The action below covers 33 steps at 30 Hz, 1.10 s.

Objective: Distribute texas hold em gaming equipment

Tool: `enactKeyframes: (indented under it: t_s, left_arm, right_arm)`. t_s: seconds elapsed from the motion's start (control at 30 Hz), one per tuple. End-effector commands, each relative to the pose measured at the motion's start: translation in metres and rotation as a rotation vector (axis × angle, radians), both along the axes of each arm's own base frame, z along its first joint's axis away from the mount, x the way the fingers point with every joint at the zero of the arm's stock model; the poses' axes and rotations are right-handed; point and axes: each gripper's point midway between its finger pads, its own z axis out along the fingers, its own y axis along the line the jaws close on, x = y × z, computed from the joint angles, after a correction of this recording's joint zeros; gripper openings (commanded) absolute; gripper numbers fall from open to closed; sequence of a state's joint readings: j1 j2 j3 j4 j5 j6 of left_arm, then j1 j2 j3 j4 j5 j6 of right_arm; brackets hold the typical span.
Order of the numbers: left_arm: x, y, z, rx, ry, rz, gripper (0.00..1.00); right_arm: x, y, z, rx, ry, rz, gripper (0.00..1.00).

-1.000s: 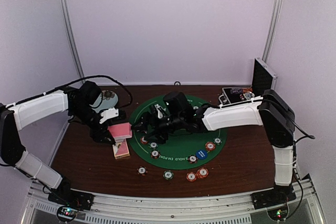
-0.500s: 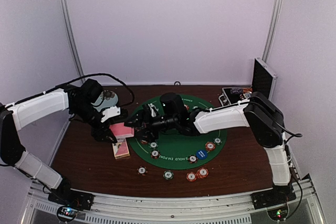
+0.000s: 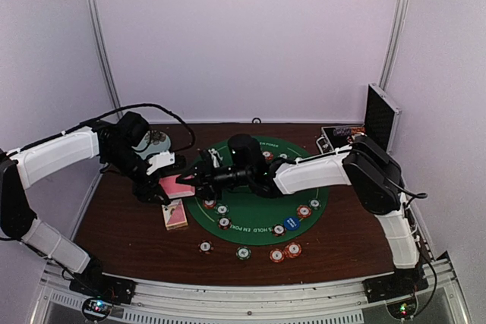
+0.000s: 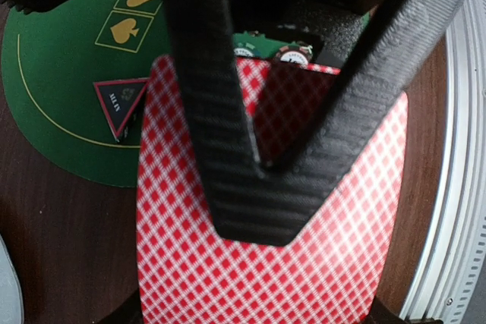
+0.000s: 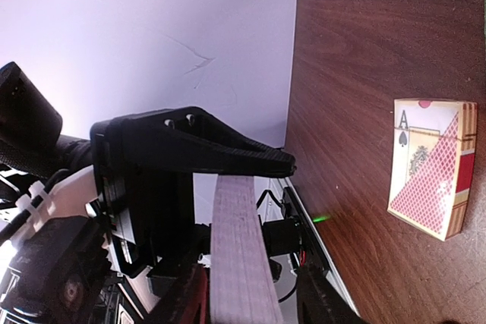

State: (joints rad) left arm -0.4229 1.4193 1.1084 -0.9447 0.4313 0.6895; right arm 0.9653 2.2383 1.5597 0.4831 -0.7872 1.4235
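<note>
The step in hand looks like the handing of cards from one arm to the other, so that they can be dealt out. The left gripper [image 3: 167,187] is at the left edge of the green mat [image 3: 258,206], and its fingers are clamped on the stack of pink-backed playing cards [image 4: 228,278], which hangs above the table there. The right gripper [image 3: 199,180] reaches across the mat to the same edge. In the right wrist view its fingers stand apart, one on each side of the thin edge of the stack, and I judge that they do not press it yet.

The next move calls for closing on the whole stack. This needs a fine approach, because the edge is narrow and the left fingers are very close.

The striped poker chips [image 3: 243,253] lie along the near rim of the mat and just outside it. The blue disc [image 3: 291,223] is on the mat near its right rim, and the triangle marker [image 4: 121,105] is on the mat near its left rim. A card box [image 5: 429,166] lies on the table just left of the mat.

The right fingertips are blurred and cut off by the frame. From above, the two grippers overlap, so any contact is hard to confirm. How many cards are in the stack I cannot tell.
</note>
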Motion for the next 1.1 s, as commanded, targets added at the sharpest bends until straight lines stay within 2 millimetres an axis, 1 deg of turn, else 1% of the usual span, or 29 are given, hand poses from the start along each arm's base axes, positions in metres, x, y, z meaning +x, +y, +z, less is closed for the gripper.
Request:
enactKeyframes:
  t_s: [0.0, 0.07, 0.1, 0.13, 0.2, 0.23, 0.33, 0.5, 0.67, 0.73, 0.8, 0.93, 1.07]
  left_arm:
    - [0.007, -0.011, 0.016, -0.051, -0.030, -0.014, 0.00]
    - [0.009, -0.012, 0.016, -0.049, -0.031, -0.012, 0.00]
    - [0.010, -0.012, 0.016, -0.049, -0.031, -0.009, 0.07]
    - [0.011, -0.012, 0.017, -0.050, -0.030, -0.006, 0.24]
    - [0.011, -0.013, 0.017, -0.049, -0.021, -0.008, 0.85]
    - [0.010, -0.013, 0.016, -0.051, -0.020, -0.013, 0.96]
    - [0.002, -0.014, 0.017, -0.060, 0.004, -0.057, 0.98]
    - [0.001, -0.019, 0.020, -0.082, 0.007, -0.091, 0.98]
    - [-0.013, -0.022, 0.014, -0.102, 0.062, -0.157, 0.98]
    - [-0.013, -0.022, 0.010, -0.095, 0.062, -0.171, 0.98]
    - [-0.008, -0.022, 0.008, -0.089, 0.047, -0.164, 0.97]
    - [-0.003, -0.026, 0.012, -0.108, 0.032, -0.165, 0.97]
    - [-0.005, -0.027, 0.014, -0.116, 0.036, -0.175, 0.94]
  right_arm:
    - [-0.003, 0.008, 0.010, 0.053, -0.009, 0.023, 0.39]
    - [-0.003, 0.008, 0.010, 0.057, -0.006, 0.023, 0.31]
    - [-0.003, 0.008, 0.011, 0.060, -0.003, 0.022, 0.27]
    - [-0.003, 0.009, 0.012, 0.065, -0.003, 0.022, 0.24]
    - [-0.003, 0.009, 0.012, 0.075, 0.001, 0.023, 0.17]
    - [-0.003, 0.009, 0.014, 0.080, 0.002, 0.022, 0.15]
    - [-0.003, 0.009, 0.014, 0.088, 0.007, 0.022, 0.13]
    - [-0.003, 0.008, 0.012, 0.092, 0.019, 0.019, 0.12]
    - [-0.003, 0.011, 0.018, 0.121, 0.022, 0.021, 0.12]
    - [-0.004, 0.013, 0.020, 0.124, 0.020, 0.027, 0.12]
    - [-0.006, 0.015, 0.021, 0.128, 0.021, 0.035, 0.12]
    - [-0.007, 0.019, 0.020, 0.128, 0.025, 0.041, 0.12]
    - [-0.006, 0.020, 0.021, 0.131, 0.026, 0.038, 0.12]
